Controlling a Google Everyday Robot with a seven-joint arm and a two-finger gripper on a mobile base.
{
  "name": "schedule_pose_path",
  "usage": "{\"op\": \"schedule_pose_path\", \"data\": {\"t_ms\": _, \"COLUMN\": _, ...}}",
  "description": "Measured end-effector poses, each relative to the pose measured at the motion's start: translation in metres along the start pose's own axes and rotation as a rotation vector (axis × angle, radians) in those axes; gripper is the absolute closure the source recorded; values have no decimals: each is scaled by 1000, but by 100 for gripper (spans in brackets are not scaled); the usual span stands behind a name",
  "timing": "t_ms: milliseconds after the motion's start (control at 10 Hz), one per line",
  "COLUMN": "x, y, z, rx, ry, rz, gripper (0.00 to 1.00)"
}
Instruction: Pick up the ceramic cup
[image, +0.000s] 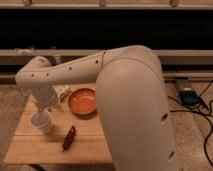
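The white ceramic cup (41, 122) stands upright near the left edge of the wooden table (90, 145). My gripper (46, 104) hangs from the white arm directly above the cup, still well above its rim. The top of the cup is mostly in view, and there is no contact. The wide orange bowl (82, 101) sits to the right of the cup, apart from it.
A dark red elongated packet (68, 138) lies on the table in front of the bowl. A white item (63, 91) lies behind the gripper, partly hidden. My bulky arm covers the table's right side. Cables and a blue box (189, 96) lie on the floor at right.
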Motion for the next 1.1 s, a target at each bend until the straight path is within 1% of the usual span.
{"op": "schedule_pose_path", "data": {"t_ms": 100, "x": 0, "y": 8, "z": 9, "rx": 4, "ry": 3, "rz": -17, "gripper": 35}}
{"op": "schedule_pose_path", "data": {"t_ms": 300, "x": 2, "y": 26, "z": 23, "rx": 0, "ry": 19, "rz": -42, "gripper": 35}}
{"op": "schedule_pose_path", "data": {"t_ms": 600, "x": -1, "y": 31, "z": 33, "rx": 7, "ry": 28, "rz": -53, "gripper": 35}}
{"op": "schedule_pose_path", "data": {"t_ms": 1000, "x": -10, "y": 28, "z": 50, "rx": -1, "ry": 43, "rz": -25, "gripper": 35}}
{"op": "schedule_pose_path", "data": {"t_ms": 1100, "x": -12, "y": 25, "z": 58, "rx": -2, "ry": 48, "rz": -16, "gripper": 35}}
